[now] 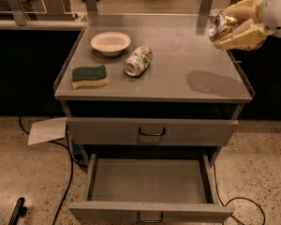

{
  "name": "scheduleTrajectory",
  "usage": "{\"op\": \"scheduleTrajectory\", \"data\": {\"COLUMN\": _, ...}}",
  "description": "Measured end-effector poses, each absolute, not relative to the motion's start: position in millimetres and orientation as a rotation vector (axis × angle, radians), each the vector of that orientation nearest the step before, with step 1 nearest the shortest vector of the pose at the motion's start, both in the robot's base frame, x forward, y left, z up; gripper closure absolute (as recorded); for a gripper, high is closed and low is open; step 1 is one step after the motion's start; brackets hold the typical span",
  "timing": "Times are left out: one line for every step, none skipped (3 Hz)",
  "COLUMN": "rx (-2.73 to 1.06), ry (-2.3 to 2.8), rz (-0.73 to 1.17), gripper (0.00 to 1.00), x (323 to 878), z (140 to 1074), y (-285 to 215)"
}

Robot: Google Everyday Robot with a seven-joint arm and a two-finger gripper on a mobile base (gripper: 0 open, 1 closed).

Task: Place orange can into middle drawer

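Observation:
My gripper (232, 26) is at the upper right, raised above the right edge of the grey cabinet top (178, 55). Its cream fingers (243, 35) are shut on the orange can (221, 25), which lies sideways with its silver end facing left. The middle drawer (150, 182) is pulled open at the bottom of the view and holds nothing. Its dark loop handle (150, 217) is at the mid-front. The gripper with the can is high above and to the right of the drawer.
A white-silver can with green and red print (138, 61) lies on the top, beside a white bowl (110, 43) and a green-yellow sponge (89, 76). The upper drawer (152, 131) is shut. A paper sheet (47, 130) and cables (68, 172) lie on the floor at left.

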State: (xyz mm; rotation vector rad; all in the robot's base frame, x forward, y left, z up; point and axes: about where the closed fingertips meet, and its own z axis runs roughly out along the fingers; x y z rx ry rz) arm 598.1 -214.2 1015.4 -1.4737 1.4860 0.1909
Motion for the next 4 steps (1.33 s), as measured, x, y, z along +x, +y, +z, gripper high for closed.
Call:
{"op": "scheduleTrajectory", "data": {"rx": -1.369, "ry": 1.508, "rz": 0.246, "gripper": 1.00, "x": 575.6, "z": 1010.8, "y": -212.3}}
{"op": "scheduleTrajectory", "data": {"rx": -1.195, "ry": 1.588, "rz": 0.306, "gripper": 1.00, "x": 539.4, "z": 995.6, "y": -222.8}}
{"op": "scheduleTrajectory", "data": {"rx": -1.040, "ry": 1.729, "rz": 0.405, "gripper": 1.00, "x": 501.8, "z": 936.2, "y": -233.3}}
{"op": "scheduleTrajectory", "data": {"rx": -1.057, "ry": 1.783, "rz": 0.459, "gripper": 1.00, "x": 488.3, "z": 899.4, "y": -222.6}}
